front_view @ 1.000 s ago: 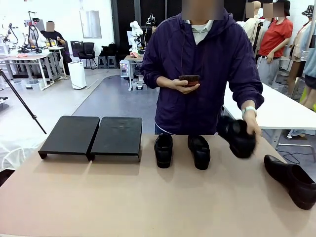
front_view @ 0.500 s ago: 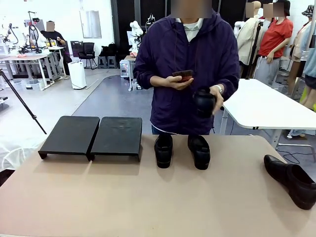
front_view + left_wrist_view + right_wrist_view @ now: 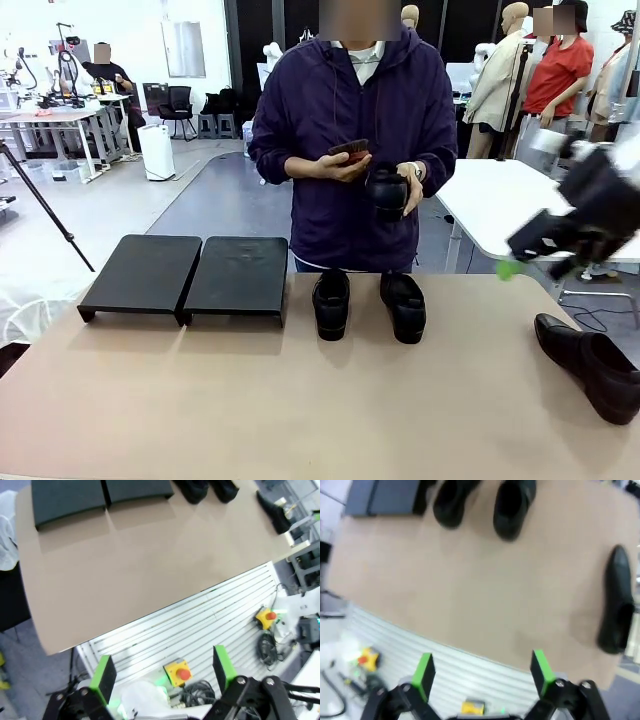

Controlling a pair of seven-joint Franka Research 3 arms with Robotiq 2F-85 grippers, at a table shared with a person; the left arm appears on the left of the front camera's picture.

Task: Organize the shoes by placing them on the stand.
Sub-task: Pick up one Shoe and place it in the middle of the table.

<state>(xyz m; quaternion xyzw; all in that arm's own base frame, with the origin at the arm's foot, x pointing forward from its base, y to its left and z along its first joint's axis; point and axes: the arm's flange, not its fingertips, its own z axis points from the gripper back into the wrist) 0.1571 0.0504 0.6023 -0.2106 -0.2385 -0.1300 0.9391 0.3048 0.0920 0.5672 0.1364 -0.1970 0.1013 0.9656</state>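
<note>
Right gripper (image 3: 482, 669) is swung in over the table (image 3: 300, 400) at its right side; fourth shoe (image 3: 386, 190) is carried left in the person's hand (image 3: 412, 188). Left gripper (image 3: 162, 671) and right one are opened wide, nothing held. Stand (image 3: 238, 272) is bare; three shoes (image 3: 403, 306) are left on the table. Nothing is placed yet.

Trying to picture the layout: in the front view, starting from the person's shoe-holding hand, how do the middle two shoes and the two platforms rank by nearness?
1. Right middle shoe, almost under the hand.
2. Left middle shoe, beside it.
3. Right platform, further left.
4. Left platform, far left.
</note>
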